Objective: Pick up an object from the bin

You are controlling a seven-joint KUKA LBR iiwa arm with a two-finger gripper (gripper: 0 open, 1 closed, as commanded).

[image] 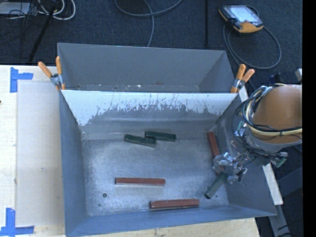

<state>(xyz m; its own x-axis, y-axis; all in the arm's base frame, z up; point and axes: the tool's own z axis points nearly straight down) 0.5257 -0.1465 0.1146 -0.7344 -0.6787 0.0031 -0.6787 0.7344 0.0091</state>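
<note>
1. Dark green stick (213, 187): a slim bar in the near right corner of the bin (148, 78), at the foot of the right wall. It is the thing nearest my gripper (228, 168), so I judge it to be the one this pick concerns.
2. Direction: the stick lies from my gripper toward the near edge and a little toward the left wall. Its upper end runs up under the gripper; I cannot tell whether the two touch.
3. Long axis: diagonal, from the near edge up toward the right wall. The upper end appears to rest higher on that sloping wall.
4. State of my gripper: I cannot tell whether it is spread or pressed together, nor whether the stick's end is pinched in it.
5. Neighbours: a wall-side red-brown stick (213, 144) leans on the right wall, just beyond my gripper toward the far edge. A near-edge red-brown stick (174, 203) lies just left of the green stick's lower end.
6. Judgement: the grip should close across the diagonal axis, not along it. The corner leaves little room on the wall side.
</note>
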